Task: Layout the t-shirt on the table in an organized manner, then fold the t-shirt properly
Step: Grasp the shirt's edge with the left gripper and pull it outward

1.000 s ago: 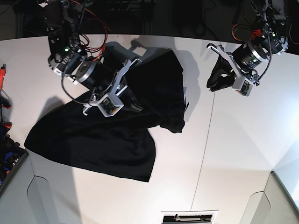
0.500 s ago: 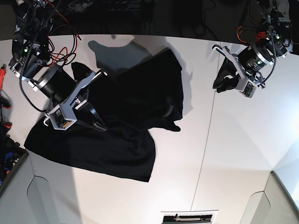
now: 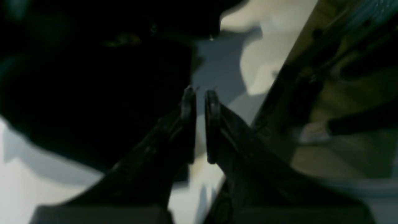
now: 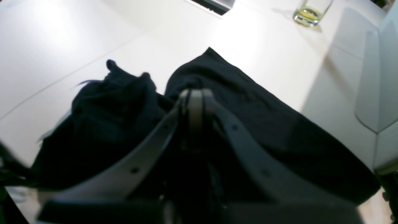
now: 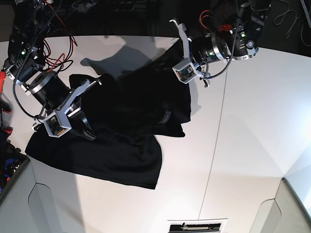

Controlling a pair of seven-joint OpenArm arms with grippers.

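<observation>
The black t-shirt [image 5: 131, 121] lies crumpled on the white table [image 5: 252, 136], plain black side up, only a small grey patch showing. My right gripper [image 5: 87, 130] is at the shirt's left part. In the right wrist view its fingers [image 4: 196, 96] are pressed together with black cloth [image 4: 264, 124] bunched around the tips. My left gripper [image 5: 163, 53] hovers at the shirt's far right edge. In the left wrist view its fingertips [image 3: 188, 102] stand almost together with bare table showing through the slit, and the shirt [image 3: 93, 93] is just to their left.
A glass with yellow liquid [image 4: 311, 12] stands on the table beyond the shirt. A framed slot [image 5: 197, 225] lies at the front edge. Coloured tools [image 5: 4, 97] sit at the left rim. A dark seam [image 5: 214, 145] crosses the tabletop.
My left arm has swung from the far right of the table over to the shirt's far right edge. My right gripper has pulled leftward, and the cloth has shifted with it.
</observation>
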